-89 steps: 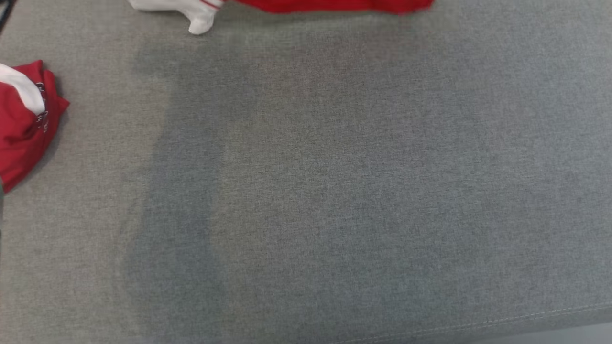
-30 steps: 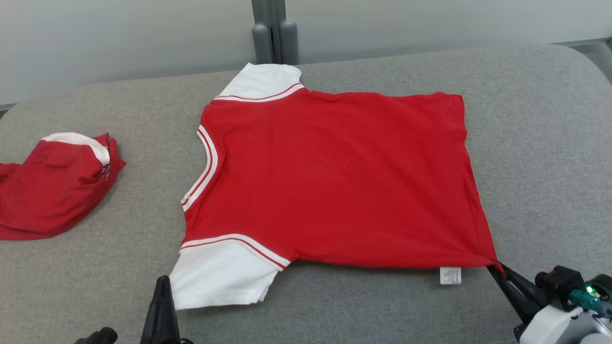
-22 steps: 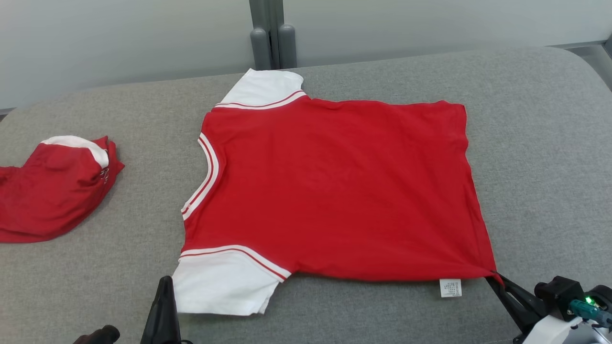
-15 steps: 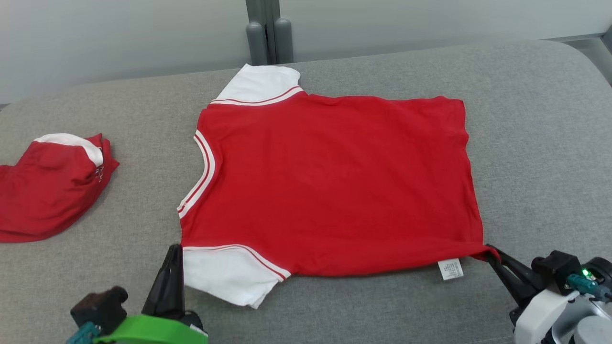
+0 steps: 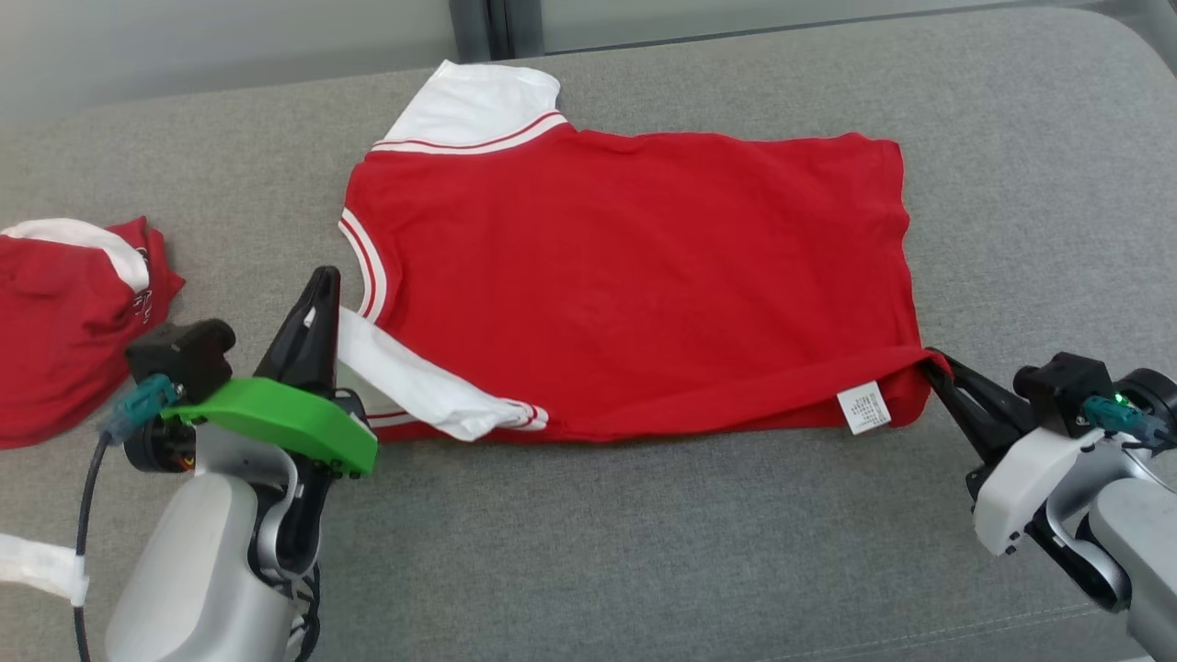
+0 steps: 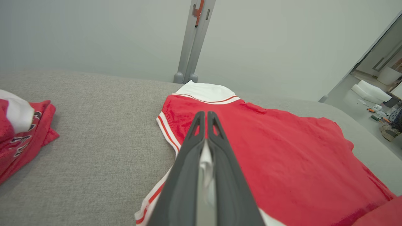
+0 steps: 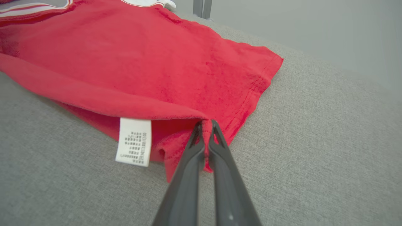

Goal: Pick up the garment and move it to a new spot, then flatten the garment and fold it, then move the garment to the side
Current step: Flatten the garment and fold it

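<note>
While the grey cushion [image 5: 644, 552] takes up most of the head view, the red shirt [image 5: 644, 276] lies spread across its middle. Its neckline points left and its hem right, and the far white sleeve [image 5: 478, 101] lies flat near the back edge. Behind the cushion runs a pale wall, and a grey post [image 6: 194, 37] stands just past that far sleeve. Off to the left, well apart from the shirt, sits a crumpled red and white garment [image 5: 55, 322], close beside the left arm.

Now the left end effector [image 5: 321, 276]: its fingers are pressed together on the near white sleeve [image 5: 414, 386]. White cloth shows in the slit between them in the left wrist view, and the sleeve stretches slantwise from the shirt's near edge up to the fingertips.

Over on the right, the right end effector [image 5: 933, 360] is pinched tight on the near hem corner, and that edge is rolled up off the cushion. Just beside its tips hangs the small white label [image 7: 133, 141], printed side out.
</note>
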